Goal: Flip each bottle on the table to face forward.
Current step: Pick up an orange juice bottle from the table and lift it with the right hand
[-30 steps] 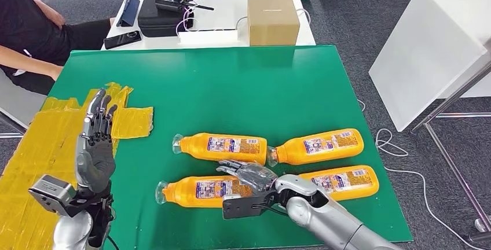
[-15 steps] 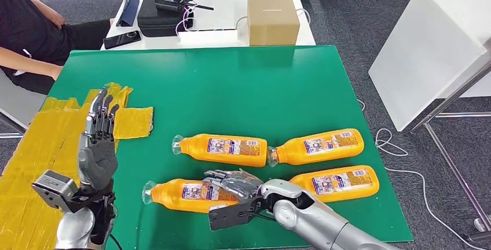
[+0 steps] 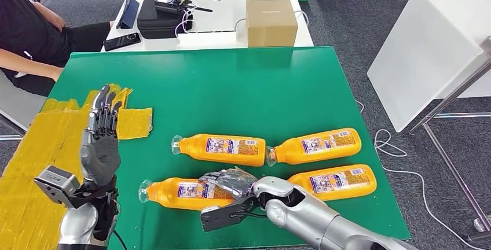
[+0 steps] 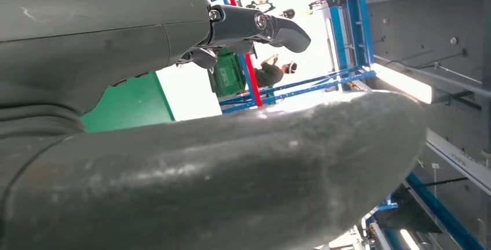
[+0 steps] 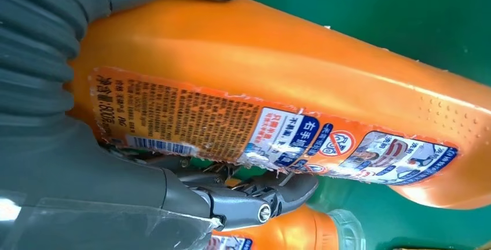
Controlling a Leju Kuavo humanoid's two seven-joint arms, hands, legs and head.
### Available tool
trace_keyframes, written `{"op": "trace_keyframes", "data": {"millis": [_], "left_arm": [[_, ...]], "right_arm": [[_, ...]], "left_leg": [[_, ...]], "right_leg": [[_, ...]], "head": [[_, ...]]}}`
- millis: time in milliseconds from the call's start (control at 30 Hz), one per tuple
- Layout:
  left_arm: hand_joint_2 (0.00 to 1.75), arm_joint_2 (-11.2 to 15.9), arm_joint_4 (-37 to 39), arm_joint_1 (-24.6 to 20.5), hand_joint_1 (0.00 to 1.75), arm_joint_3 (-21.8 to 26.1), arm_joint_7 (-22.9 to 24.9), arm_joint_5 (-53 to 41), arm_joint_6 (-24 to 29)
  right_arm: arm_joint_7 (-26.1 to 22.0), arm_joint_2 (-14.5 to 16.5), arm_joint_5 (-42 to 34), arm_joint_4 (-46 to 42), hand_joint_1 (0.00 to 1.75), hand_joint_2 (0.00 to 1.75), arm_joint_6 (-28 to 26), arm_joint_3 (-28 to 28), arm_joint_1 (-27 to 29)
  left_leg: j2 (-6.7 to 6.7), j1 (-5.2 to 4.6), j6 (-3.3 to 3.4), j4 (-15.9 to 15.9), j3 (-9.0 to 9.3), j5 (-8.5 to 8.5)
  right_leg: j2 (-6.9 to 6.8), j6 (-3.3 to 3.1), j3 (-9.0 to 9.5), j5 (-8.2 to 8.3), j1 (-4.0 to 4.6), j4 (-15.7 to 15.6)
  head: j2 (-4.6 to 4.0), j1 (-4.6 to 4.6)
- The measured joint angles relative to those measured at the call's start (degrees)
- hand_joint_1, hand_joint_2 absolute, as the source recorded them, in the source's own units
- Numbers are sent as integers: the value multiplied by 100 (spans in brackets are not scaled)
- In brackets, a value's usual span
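**My right hand has one orange bottle**

My right hand [image 3: 228, 182] is wrapped around the near-left bottle [image 3: 179, 192] on the green counter [image 3: 231, 94]. My thumb is on one side and my fingers [image 5: 272, 195] curl under the other. I think I hold it this way so I can roll it over. The side with the small print and bar code is up, so I think its front is not showing yet.

The bottle lies flat. Its long way runs side to side across the counter. Its clear cap sticks out past my fingertips, away from my arm.

Three more bottles lie flat close by. One [image 3: 223, 149] is just past my hand. One [image 3: 315, 144] is past it and off to my arm's side. One [image 3: 336, 182] lies beside my arm.

My left hand [image 3: 99, 149] is up in the air, well apart, fingers straight, holding nothing.
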Motion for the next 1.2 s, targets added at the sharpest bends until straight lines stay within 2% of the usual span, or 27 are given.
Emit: {"op": "trace_keyframes", "data": {"millis": [367,500,600,700,833,1000,1100,1200], "left_arm": [[0,0,16,-23,0,-19,0,281,295],[175,-105,-160,72,0,89,-141,699,757],[175,-275,-474,241,0,344,-256,1209,1247],[175,-408,-757,418,0,651,-307,1489,1602],[175,-519,-955,591,0,1018,-236,1682,1744],[175,-544,-939,678,0,1212,186,2086,1324],[175,-537,-817,682,0,1254,561,2639,765],[175,-522,-653,706,0,1260,790,3002,317]], "right_arm": [[183,224,300,543,175,175,-519,136,-28],[225,252,164,557,175,175,-1088,-27,186],[136,207,-21,271,175,175,-1494,-456,562],[-196,109,-216,-384,175,175,-1648,-1034,1107],[-642,-22,-405,-1608,175,175,-1671,-1836,1958],[-910,-68,-562,-2680,175,175,-1470,-2588,2474],[-1077,-102,-870,-2951,175,175,-1179,-2888,2572],[-1198,-106,-979,-3065,175,175,-1117,-3132,2593]], "left_leg": [[25,1,-5,-4,74,-7],[25,2,-4,-4,77,-5],[24,3,-4,-4,74,-4],[10,6,-4,-3,56,-1],[1,8,-4,-2,4,-1],[1,7,-3,-1,-23,-2],[2,6,-3,-1,-28,-3],[3,5,-3,-1,-30,-3]], "right_leg": [[15,-5,70,0,6,-7],[15,-18,75,10,6,-6],[15,-18,72,10,7,-6],[9,-18,61,9,11,-4],[7,-18,13,8,9,-1],[7,-18,-17,8,8,-2],[8,-18,-21,8,4,-3],[8,-18,-23,8,3,-3]], "head": [[0,1],[0,2],[0,1],[0,2],[0,1],[0,1],[0,2],[0,2]]}}
